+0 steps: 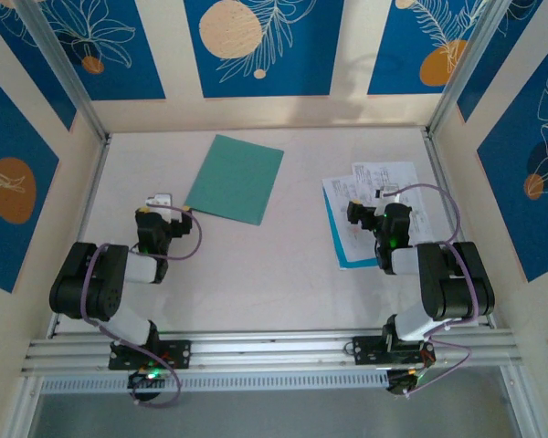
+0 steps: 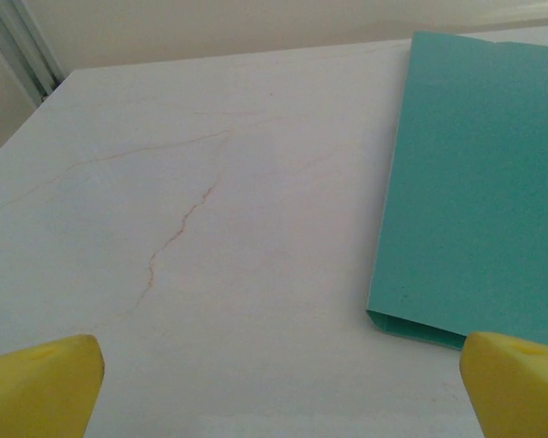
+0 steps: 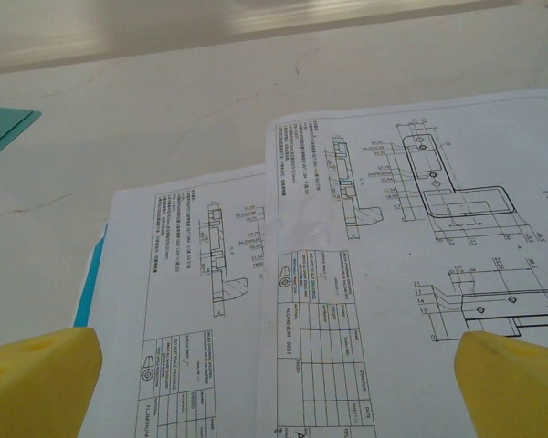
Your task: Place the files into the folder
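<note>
Pale table (image 1: 283, 265) holds folder (image 1: 235, 178) and files (image 1: 395, 173); left hand (image 2: 274, 391), right hand (image 3: 276, 383) gape empty

**Table count: one folder, three or more sheets, two arms**

One teal-green folder (image 1: 235, 179). To its right are at least two overlapping white printed sheets (image 3: 192, 301); any further ones can't be told. One light-blue sheet (image 3: 89, 278) lies beneath them. Two arms: left arm (image 1: 100, 278), right arm (image 1: 447, 285).

Teal-green folder (image 1: 234, 179), white files (image 3: 347, 274) printed with black drawings, light-blue sheet (image 1: 352, 262), yellow fingers (image 2: 36, 388), blue leaf-patterned walls (image 1: 256, 46)
</note>
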